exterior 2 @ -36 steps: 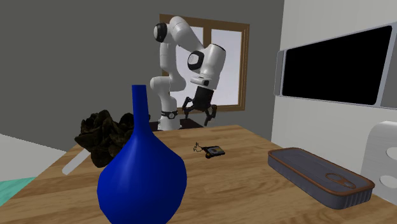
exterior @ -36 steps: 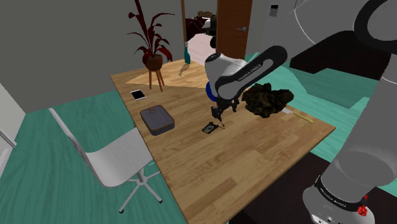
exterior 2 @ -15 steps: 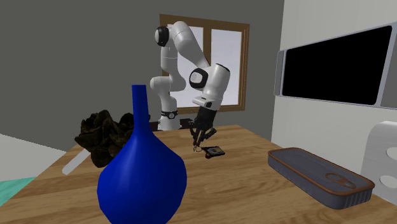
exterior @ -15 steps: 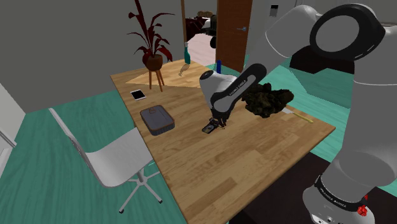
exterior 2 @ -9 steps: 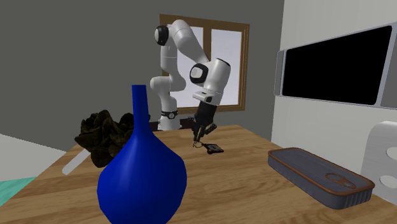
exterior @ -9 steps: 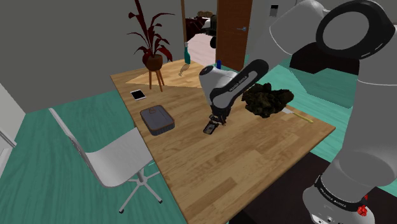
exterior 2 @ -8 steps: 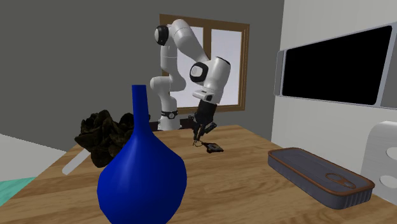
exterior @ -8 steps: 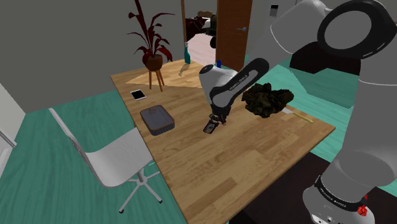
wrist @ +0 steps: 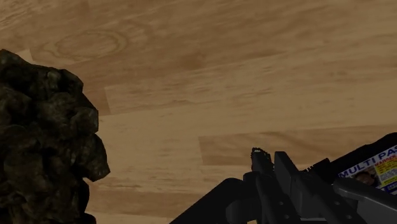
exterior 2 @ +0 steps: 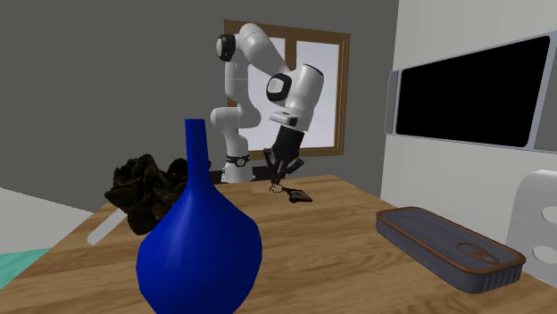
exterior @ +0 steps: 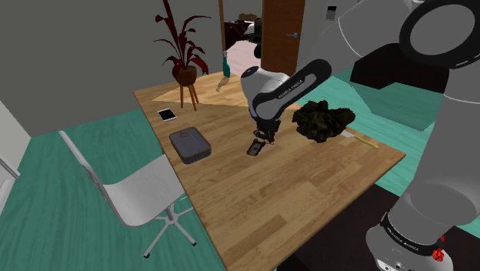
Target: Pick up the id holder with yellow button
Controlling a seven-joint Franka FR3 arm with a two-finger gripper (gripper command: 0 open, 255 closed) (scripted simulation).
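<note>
I take the dark lumpy clump [exterior: 323, 119] as my mark. The wooden table [exterior: 308, 192] spreads out under it, and the white arm [exterior: 288, 88] reaches in over the boards past the clump's near flank. A pale chair [exterior: 146, 189] stands off the table's edge, well apart from the clump. A blue vase [exterior 2: 198, 241] sits some way off from the clump. A flat grey case [exterior: 190, 145] lies farther out, on the side of the clump that faces the chair.

Between clump and case, nearer the clump, the gripper [exterior: 261, 139] points down at the wood. The id holder [exterior: 253, 148] hangs right at its tip. It is a small dark card sleeve with a printed face, and I cannot make out a yellow button on it. Its long axis slants down and away from the jaws toward the case, so the top end sits in the gripper and the body trails off to one side, not centred under the hand.

From the hand's own camera the fingers [wrist: 264, 168] stand narrow, almost together, pinching what looks like the holder's clip end, with the printed card just beside them. To my eye it is held. The low end looks just above the boards, though I cannot tell whether it is clear. Any lift from here depends on that thin, off-centre pinch, and I would expect the card to swing.
</note>
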